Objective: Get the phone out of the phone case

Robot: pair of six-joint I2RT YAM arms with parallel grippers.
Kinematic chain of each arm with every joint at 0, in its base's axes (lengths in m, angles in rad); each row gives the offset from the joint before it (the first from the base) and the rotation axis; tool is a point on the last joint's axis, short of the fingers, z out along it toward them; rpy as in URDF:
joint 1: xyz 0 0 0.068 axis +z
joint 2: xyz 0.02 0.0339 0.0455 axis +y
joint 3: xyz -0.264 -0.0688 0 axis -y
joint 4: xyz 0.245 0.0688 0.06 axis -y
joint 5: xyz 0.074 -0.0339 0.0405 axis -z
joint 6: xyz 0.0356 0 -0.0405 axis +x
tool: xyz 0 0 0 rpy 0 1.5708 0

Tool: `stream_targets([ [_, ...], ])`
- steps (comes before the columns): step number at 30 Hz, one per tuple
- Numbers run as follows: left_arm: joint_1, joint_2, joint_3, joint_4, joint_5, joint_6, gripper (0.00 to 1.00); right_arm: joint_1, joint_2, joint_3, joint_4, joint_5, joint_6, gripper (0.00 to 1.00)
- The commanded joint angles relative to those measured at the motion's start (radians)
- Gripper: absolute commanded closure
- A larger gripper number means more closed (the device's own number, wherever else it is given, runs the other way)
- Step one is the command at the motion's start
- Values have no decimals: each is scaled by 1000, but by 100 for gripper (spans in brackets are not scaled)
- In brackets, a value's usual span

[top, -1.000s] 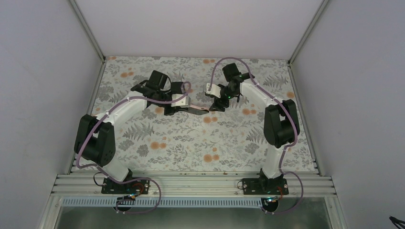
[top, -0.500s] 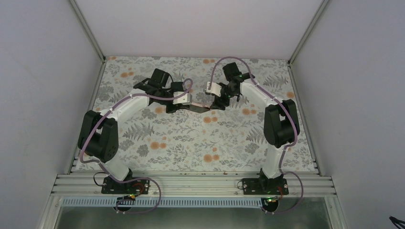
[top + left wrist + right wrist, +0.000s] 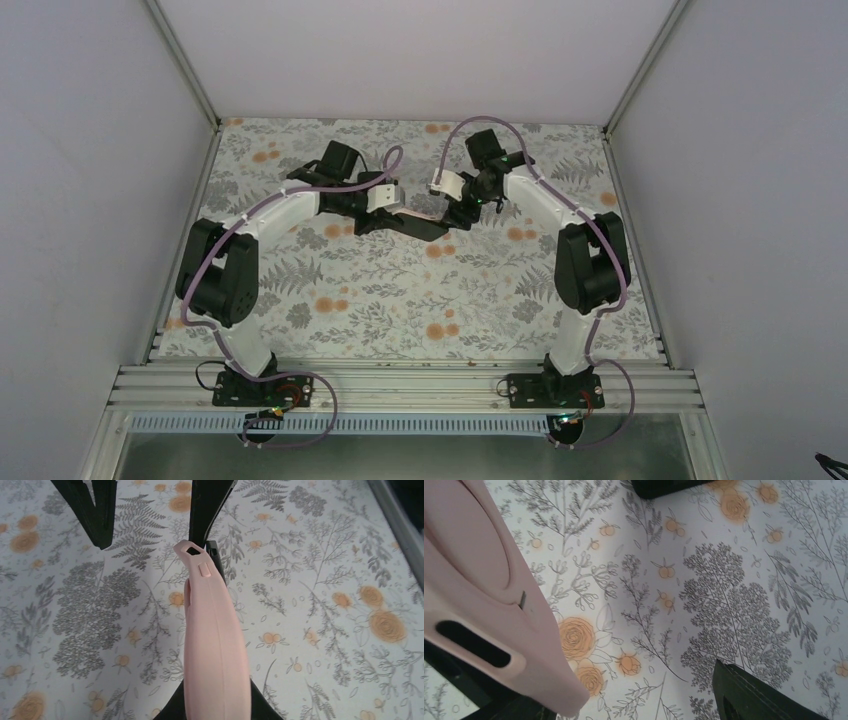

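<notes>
My left gripper (image 3: 392, 215) is shut on the pink phone case (image 3: 212, 645) and holds it edge-on above the table, far end toward the right arm. The black phone (image 3: 213, 556) shows as a thin dark edge beside the case's far tip. In the top view the cased phone (image 3: 422, 226) is a dark slab between both grippers. My right gripper (image 3: 457, 213) is open at the case's far end. The case (image 3: 479, 575) lies against its left finger, and its right finger (image 3: 749, 695) stands well apart.
The table carries a floral cloth (image 3: 420, 300) with grey ferns and orange flowers. White walls and metal rails (image 3: 628, 240) enclose it on three sides. The right gripper's two black fingers (image 3: 95, 510) show at the top of the left wrist view.
My left arm has swung right and carried the cased phone toward the right gripper. The right arm has barely moved.
</notes>
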Motion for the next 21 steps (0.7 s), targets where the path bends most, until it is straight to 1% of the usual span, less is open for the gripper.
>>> stream_targets([
  [1,-66,3,10,24,334,-12,98,82,-35,89,136,-290,30,21],
  [3,-66,0,4,44,337,-24,98,102,-34,102,95,-373,9,20],
  [7,-65,-4,6,79,354,-56,98,132,-27,123,45,-475,-1,17],
  [10,-65,-9,13,118,359,-81,98,153,1,148,-36,-546,-49,16],
  [14,-58,-19,26,154,350,-107,98,176,49,172,-120,-581,-86,17],
  [18,-52,-29,45,178,364,-141,98,181,74,154,-132,-607,-94,18],
  [21,-47,-46,41,229,412,-201,98,181,83,130,-124,-633,-97,19],
])
